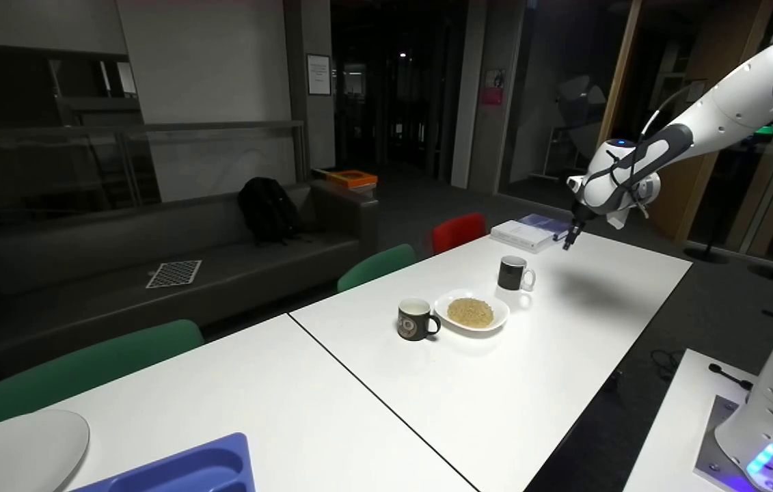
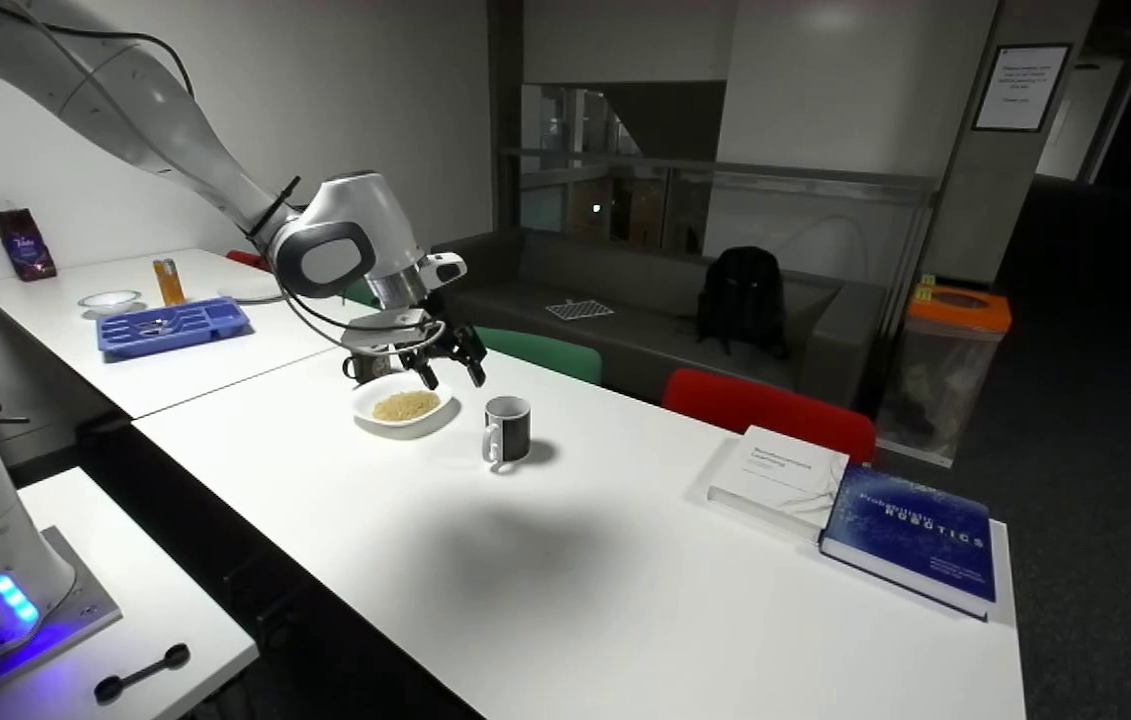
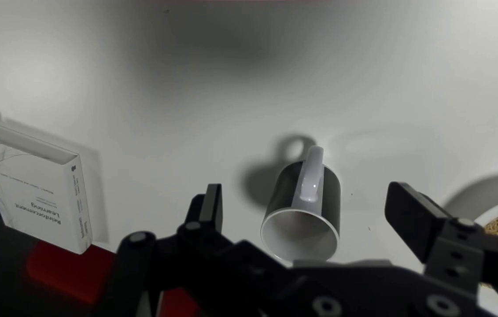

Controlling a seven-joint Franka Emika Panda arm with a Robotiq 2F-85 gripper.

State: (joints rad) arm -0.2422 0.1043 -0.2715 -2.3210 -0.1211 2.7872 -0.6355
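Here's the white counter (image 2: 685, 640), stretching under the fingers (image 3: 210, 204), and it looks like early going: they're spread wide, gripping nothing, no grasp made yet. Well off to one side of them lies the blue book (image 2: 910, 540), reading "Probabilistic Robotics", and just beside it the white book (image 2: 775, 475), "Reinforcement Learning". On their opposite side, nearer, sits the white bowl (image 2: 403, 430), with the black mug (image 1: 411, 322) just beyond, its markings too small to read. And there's the white-handled mug (image 3: 301, 215), upright near the fingers, framed between them in the wrist view, untouched.
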